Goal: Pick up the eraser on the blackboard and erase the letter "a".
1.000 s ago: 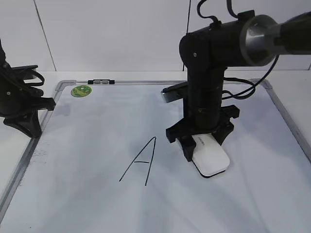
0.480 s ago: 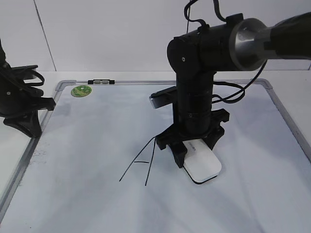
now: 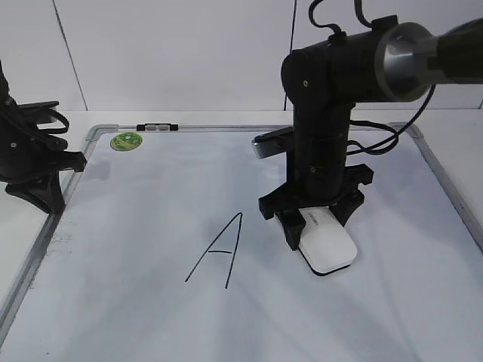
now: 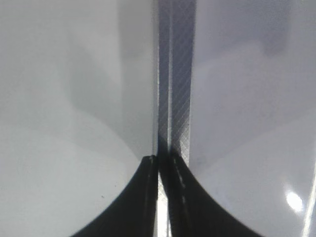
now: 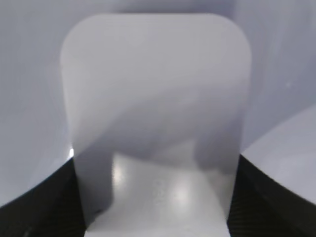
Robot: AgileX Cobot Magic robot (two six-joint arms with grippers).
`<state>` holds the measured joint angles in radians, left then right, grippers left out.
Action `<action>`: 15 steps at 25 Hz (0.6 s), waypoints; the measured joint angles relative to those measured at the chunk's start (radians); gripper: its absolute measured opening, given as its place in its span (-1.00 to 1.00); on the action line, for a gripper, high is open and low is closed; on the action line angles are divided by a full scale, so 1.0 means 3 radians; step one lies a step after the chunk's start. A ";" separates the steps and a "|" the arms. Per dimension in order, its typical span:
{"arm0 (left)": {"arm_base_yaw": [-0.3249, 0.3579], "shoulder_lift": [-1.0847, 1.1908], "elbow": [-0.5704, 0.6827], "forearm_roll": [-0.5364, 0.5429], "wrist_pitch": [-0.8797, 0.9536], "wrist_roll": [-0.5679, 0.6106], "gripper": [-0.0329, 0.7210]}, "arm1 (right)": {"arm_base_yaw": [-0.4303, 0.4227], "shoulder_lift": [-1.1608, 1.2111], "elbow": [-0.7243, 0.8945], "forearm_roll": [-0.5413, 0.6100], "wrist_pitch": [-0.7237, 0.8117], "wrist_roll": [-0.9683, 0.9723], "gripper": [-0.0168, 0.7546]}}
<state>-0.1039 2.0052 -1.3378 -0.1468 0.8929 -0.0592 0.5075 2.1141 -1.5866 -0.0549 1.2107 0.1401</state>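
Exterior view: right hand (image 3: 320, 228) clamped on the eraser (image 3: 326, 246), flat against the blackboard (image 3: 136, 249).

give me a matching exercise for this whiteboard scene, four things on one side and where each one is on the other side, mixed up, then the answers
Things:
1. eraser
2. capital A
3. green sticker
4. left gripper

Places:
a. far left corner of the blackboard
b. over the board's left frame edge
c. between the right gripper's jaws
d. drawn near the board's middle, left of the eraser

Pairs: 1-c, 2-d, 3-a, 4-b
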 joint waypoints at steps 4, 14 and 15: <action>0.0000 0.0000 0.0000 0.0000 0.0000 0.0000 -0.83 | -0.0048 0.0000 0.0000 -0.0015 0.0000 0.0008 0.50; 0.0000 0.0000 0.0000 0.0000 0.0000 0.0000 -0.83 | -0.0063 -0.0229 -0.0141 -0.0134 0.0008 0.0048 0.50; 0.0000 0.0000 0.0000 0.0000 0.0000 0.0000 -0.82 | -0.0063 -0.0298 -0.0160 -0.0153 0.0008 0.0050 0.50</action>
<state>-0.1039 2.0052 -1.3378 -0.1468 0.8929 -0.0592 0.4885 2.0248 -1.6346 -0.1008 1.2129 0.1551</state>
